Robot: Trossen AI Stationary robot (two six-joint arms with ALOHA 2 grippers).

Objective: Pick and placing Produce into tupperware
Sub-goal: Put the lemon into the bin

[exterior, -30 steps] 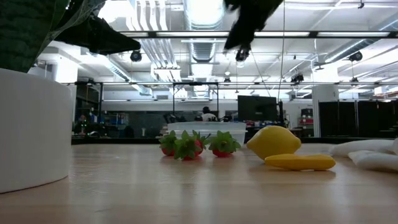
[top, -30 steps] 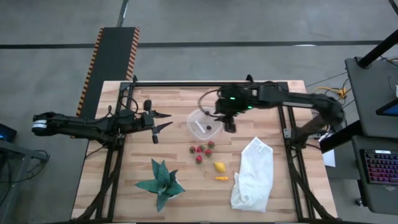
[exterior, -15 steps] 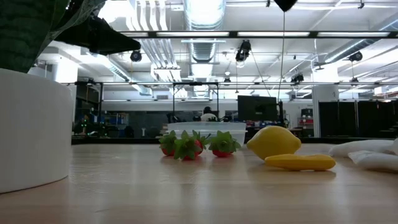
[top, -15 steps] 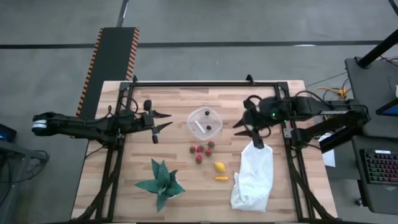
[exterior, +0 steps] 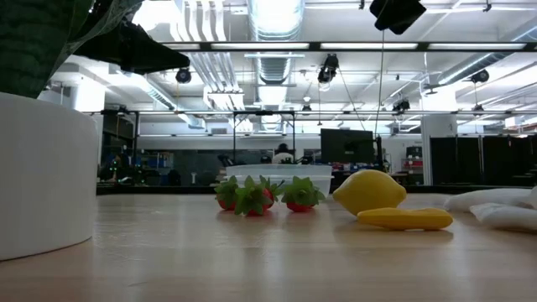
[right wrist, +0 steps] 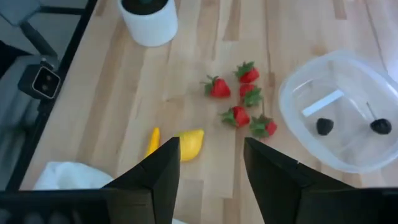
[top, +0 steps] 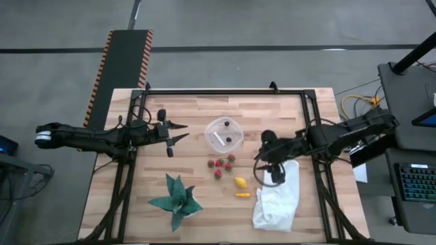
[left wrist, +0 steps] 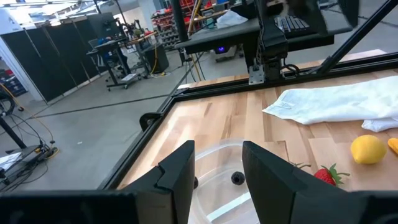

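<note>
High view: a clear tupperware tub [top: 224,134] is seen at table centre, with 2 dark balls [right wrist: 324,126] and a white mark inside. 5 strawberries [top: 219,164] are clustered just near of it; a yellow lemon [top: 240,182] and a small orange piece [top: 242,194] lie nearer still, all on the bare wood. The right gripper [top: 271,163] is held above the table right of the strawberries, at the far edge of a white cloth bag [top: 278,192], fingers parted, nothing held. The left gripper [top: 178,133] is parked left of the tub, fingers spread, empty. A green spiky plant [top: 176,199] is placed near left.
</note>
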